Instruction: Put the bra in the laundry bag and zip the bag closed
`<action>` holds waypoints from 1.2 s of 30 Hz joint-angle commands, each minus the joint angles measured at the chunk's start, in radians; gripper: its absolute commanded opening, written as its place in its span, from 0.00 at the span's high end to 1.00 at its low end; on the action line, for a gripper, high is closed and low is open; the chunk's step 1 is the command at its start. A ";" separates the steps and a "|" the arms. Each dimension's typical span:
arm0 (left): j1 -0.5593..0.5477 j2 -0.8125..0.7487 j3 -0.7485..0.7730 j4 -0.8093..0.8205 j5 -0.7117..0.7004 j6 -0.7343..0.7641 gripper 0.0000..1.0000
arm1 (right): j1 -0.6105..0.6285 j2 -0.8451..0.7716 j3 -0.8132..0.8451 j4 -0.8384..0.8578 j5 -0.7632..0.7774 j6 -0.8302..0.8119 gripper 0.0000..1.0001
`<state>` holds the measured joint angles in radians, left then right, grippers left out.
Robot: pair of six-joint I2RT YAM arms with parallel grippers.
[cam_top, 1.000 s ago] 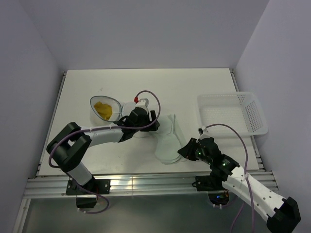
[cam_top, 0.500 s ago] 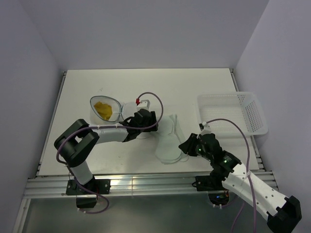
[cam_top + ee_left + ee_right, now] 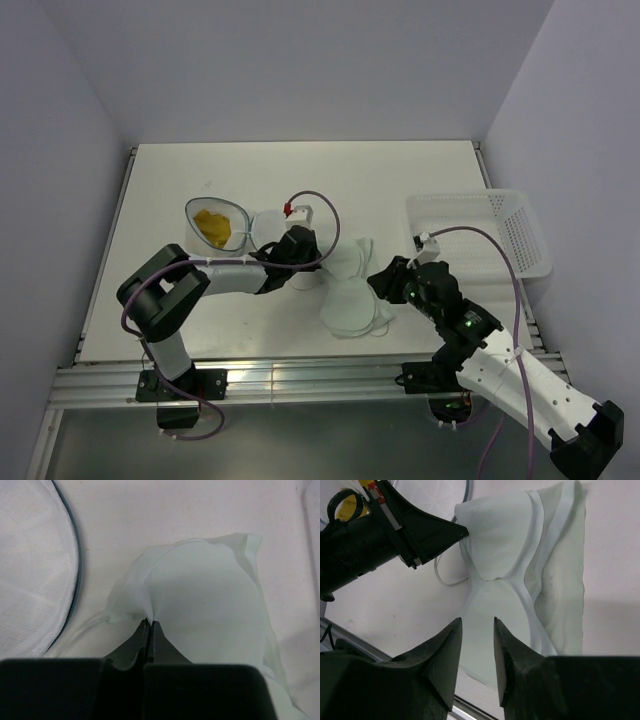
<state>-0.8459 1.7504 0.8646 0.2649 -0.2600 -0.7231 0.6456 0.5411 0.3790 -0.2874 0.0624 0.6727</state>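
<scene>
The pale white bra [image 3: 350, 292] lies on the table between both arms, its cups [image 3: 210, 595] facing up. My left gripper [image 3: 318, 262] is shut, its tips [image 3: 149, 622] pinching a fold of the bra's edge near the strap. Just left of it lies the laundry bag [image 3: 216, 222], open like a clamshell, with something yellow in one mesh half and its dark zipper rim [image 3: 76, 555] showing. My right gripper [image 3: 477, 621] stands open over the near cup of the bra [image 3: 520, 555], with nothing between its fingers.
A white perforated plastic basket [image 3: 480, 235] stands at the table's right edge. The table's metal front rail [image 3: 300, 375] runs just below the bra. The left arm's forearm [image 3: 225, 272] lies low across the table.
My left gripper has shut on the bra's edge. My right gripper has moved up and back over the bra and opened wider. The bra has bunched and spread slightly.
</scene>
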 commanded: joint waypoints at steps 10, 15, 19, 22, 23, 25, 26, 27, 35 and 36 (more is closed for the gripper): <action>-0.015 -0.301 -0.165 0.263 0.065 0.086 1.00 | -0.063 0.189 0.110 0.177 -0.010 -0.123 0.25; -0.013 -0.428 -0.216 0.344 0.192 0.155 1.00 | -0.254 0.334 0.176 0.316 -0.240 -0.143 0.22; -0.013 -0.492 -0.223 0.349 0.289 0.188 1.00 | -0.316 0.405 0.227 0.483 -0.419 -0.189 0.15; -0.013 -0.538 -0.217 0.346 0.367 0.192 1.00 | -0.343 0.437 0.242 0.551 -0.539 -0.223 0.11; -0.013 -0.549 -0.214 0.343 0.398 0.194 1.00 | -0.351 0.441 0.245 0.574 -0.574 -0.231 0.09; -0.013 -0.581 -0.207 0.341 0.426 0.197 1.00 | -0.376 0.447 0.239 0.617 -0.619 -0.239 0.07; -0.013 -0.603 -0.207 0.343 0.436 0.197 1.00 | -0.385 0.451 0.239 0.622 -0.631 -0.231 0.07; -0.013 -0.612 -0.205 0.341 0.458 0.195 1.00 | -0.394 0.456 0.232 0.634 -0.677 -0.222 0.07; -0.013 -0.655 -0.193 0.316 0.473 0.197 1.00 | -0.393 0.462 0.167 0.919 -0.981 -0.003 0.25; -0.013 -0.660 -0.191 0.315 0.472 0.195 1.00 | -0.393 0.456 0.163 0.942 -0.995 0.049 0.28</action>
<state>-0.8547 1.1152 0.6445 0.5545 0.1822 -0.5419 0.2546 1.0119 0.5537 0.4610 -0.7773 0.5858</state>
